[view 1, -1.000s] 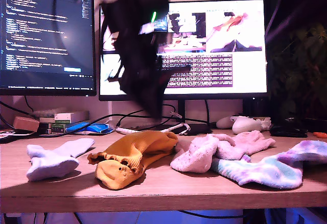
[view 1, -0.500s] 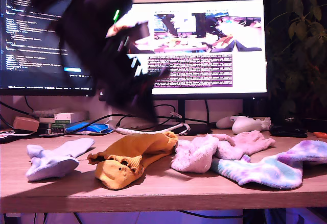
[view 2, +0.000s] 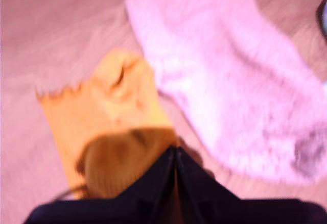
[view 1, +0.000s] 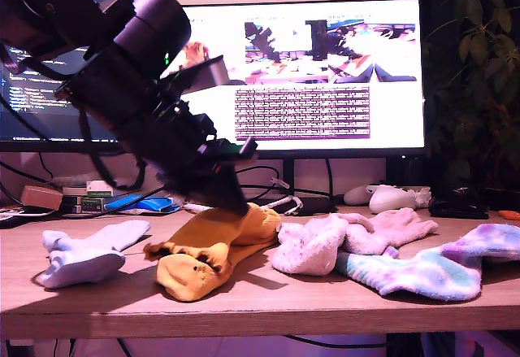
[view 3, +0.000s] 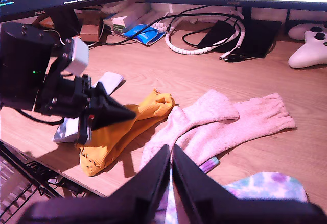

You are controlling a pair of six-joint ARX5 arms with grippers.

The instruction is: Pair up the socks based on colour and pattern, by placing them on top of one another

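My first gripper point(view 1: 231, 202) was angled down onto the mustard-orange socks point(view 1: 207, 247), its dark, wedge-shaped jaws pressed together with no gap visible in the first wrist view; whether any fabric was caught between them could not be determined. The tips sat at the upper, rounded end of the ribbed orange knit. The frilled cuff of that sock lay toward the front table point(view 1: 260, 304) edge in the exterior view, ragged-edged and slightly curled.

My second gripper point(view 3: 171, 170) hung above the scene, its black tapering jaws closed to a thin seam and carrying nothing.

The fluffy pale pink socks point(view 1: 349, 239) lay just beside the orange ones, toward the exterior view's right, as a plush, nubbly heap with one long, flat leg extended. The tie-dye sock point(view 1: 431, 267), soft and blotched in blue, purple and white, touched the pink heap on the exterior view's right. The pale lavender-white sock point(view 1: 85, 255) lay apart on the exterior view's left, smooth and bent at the heel.

The table surface was pale wood grain. Behind it stood two lit monitors point(view 1: 325, 76), loose black cables point(view 3: 204, 22), and a glossy white game controller point(view 3: 311, 48).
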